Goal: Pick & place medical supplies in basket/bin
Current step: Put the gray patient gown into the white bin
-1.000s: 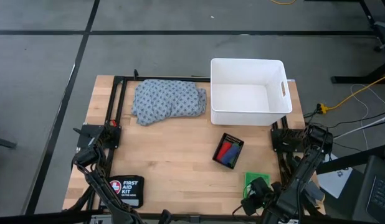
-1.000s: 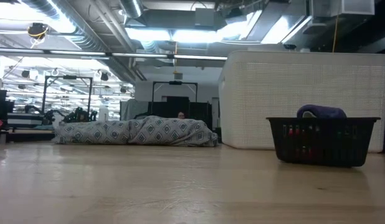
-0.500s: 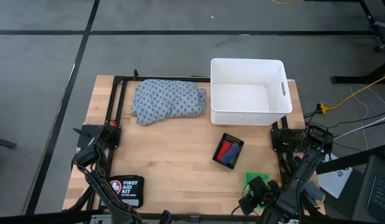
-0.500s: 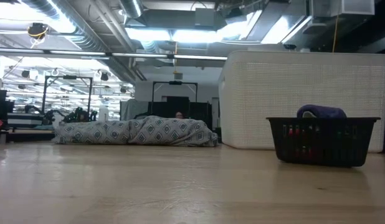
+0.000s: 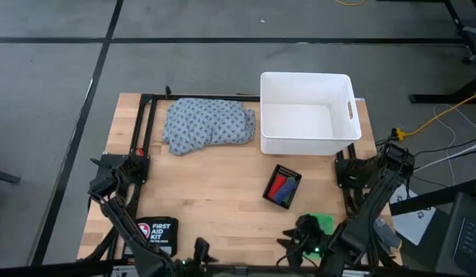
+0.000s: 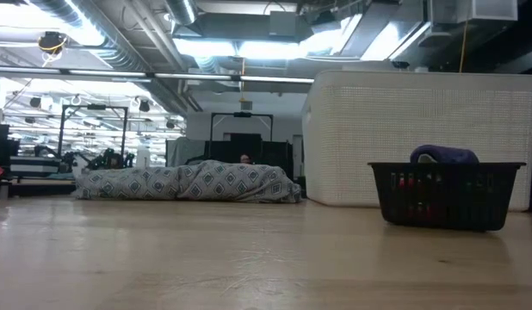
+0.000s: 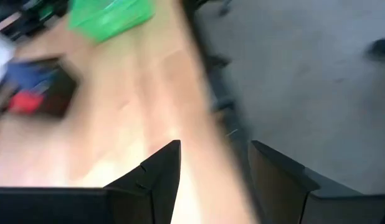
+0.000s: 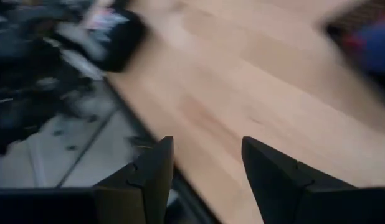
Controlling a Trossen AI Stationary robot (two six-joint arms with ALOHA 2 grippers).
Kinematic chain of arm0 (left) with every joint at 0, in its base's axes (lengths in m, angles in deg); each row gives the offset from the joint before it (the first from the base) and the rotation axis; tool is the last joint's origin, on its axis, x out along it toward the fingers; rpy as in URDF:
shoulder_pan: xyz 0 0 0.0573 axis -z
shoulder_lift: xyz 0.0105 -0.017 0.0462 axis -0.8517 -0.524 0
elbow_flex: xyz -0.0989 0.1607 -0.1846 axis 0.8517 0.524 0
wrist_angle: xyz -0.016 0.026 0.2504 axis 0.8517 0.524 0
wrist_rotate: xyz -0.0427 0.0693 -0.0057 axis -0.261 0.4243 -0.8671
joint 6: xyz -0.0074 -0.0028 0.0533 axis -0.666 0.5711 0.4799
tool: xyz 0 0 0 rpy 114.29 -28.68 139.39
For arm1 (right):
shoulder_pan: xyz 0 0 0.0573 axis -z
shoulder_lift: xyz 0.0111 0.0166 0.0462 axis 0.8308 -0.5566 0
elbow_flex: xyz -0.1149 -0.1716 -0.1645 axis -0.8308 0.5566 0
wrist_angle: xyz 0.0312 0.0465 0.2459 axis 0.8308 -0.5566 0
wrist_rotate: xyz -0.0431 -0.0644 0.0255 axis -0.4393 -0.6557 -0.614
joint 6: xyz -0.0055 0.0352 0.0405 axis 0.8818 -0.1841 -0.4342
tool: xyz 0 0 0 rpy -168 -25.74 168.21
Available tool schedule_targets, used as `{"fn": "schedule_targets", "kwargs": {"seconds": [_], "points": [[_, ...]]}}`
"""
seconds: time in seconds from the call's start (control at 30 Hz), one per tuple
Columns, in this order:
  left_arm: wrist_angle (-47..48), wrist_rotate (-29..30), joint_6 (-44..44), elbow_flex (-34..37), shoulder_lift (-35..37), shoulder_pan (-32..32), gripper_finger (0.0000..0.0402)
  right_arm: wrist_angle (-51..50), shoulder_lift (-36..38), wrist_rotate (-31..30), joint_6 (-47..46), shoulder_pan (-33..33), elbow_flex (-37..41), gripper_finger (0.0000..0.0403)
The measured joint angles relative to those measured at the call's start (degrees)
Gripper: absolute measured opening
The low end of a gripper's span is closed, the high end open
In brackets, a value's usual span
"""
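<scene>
The blue-grey dotted cloth (image 5: pixel 209 125) lies bunched on the table's far left, next to the white tub (image 5: pixel 307 114). The black mesh tray (image 5: pixel 282 187) holds red, blue and green rolls (image 5: pixel 279 188). The green tray (image 5: pixel 323 224) sits near the near edge, partly hidden by my right arm. My right gripper (image 5: pixel 298 236) hovers open just left of it at the near edge. My left gripper (image 5: pixel 198 248) is open, low at the near edge, right of the pouch. In the low view the cloth (image 6: pixel 188 182), the tub (image 6: pixel 421 138) and the mesh tray (image 6: pixel 445 194) show.
The black FIRST AID KIT pouch (image 5: pixel 155 233) lies at the near left corner. A black frame (image 5: pixel 142 131) runs along the table's left and far sides. Bare wood (image 5: pixel 215 192) lies between pouch, cloth and mesh tray. Beyond the near edge is grey floor (image 7: pixel 304 68).
My right gripper has moved toward the table's left along the near edge, away from the green tray, uncovering more of it. My left gripper has moved farther in over the near edge and now shows beside the pouch. The supplies and containers have not moved.
</scene>
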Motion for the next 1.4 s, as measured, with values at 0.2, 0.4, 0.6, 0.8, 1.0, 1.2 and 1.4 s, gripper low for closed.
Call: {"fn": "schedule_targets", "kwargs": {"seconds": [0.2, 0.4, 0.6, 0.8, 1.0, 1.2, 1.4], "points": [[11.0, 3.5, -8.5, 1.8, 1.5, -3.0, 0.0184, 22.3, 0.4, -0.5, 24.9, 3.1, 0.0, 0.019], [-3.3, -2.9, -9.0, 18.9, 9.1, -7.5, 0.0184, 37.8, 0.4, 0.5, 45.8, 3.6, 0.0, 0.019], [-33.3, -6.1, -6.3, 44.3, 20.5, -13.1, 0.0184, 44.1, 0.2, -4.4, 60.4, 2.2, 0.0, 0.019], [-45.2, -5.1, -3.0, 59.7, 32.1, -18.1, 0.0184, 53.4, 0.0, -18.4, 84.2, -1.2, 0.0, 0.019], [-46.5, -4.6, -1.9, 65.7, 39.7, -20.1, 0.0184, 55.4, 0.2, -20.3, 97.8, -2.8, 0.0, 0.019], [-50.2, -3.5, 0.9, 66.6, 40.6, -20.1, 0.0184, 52.3, 0.4, -4.1, 99.5, -0.7, 0.0, 0.019], [-53.1, -3.0, 4.9, 66.6, 40.4, -19.1, 0.0184, 53.8, 1.3, 17.5, 98.4, 1.6, 4.0, 0.019]]}}
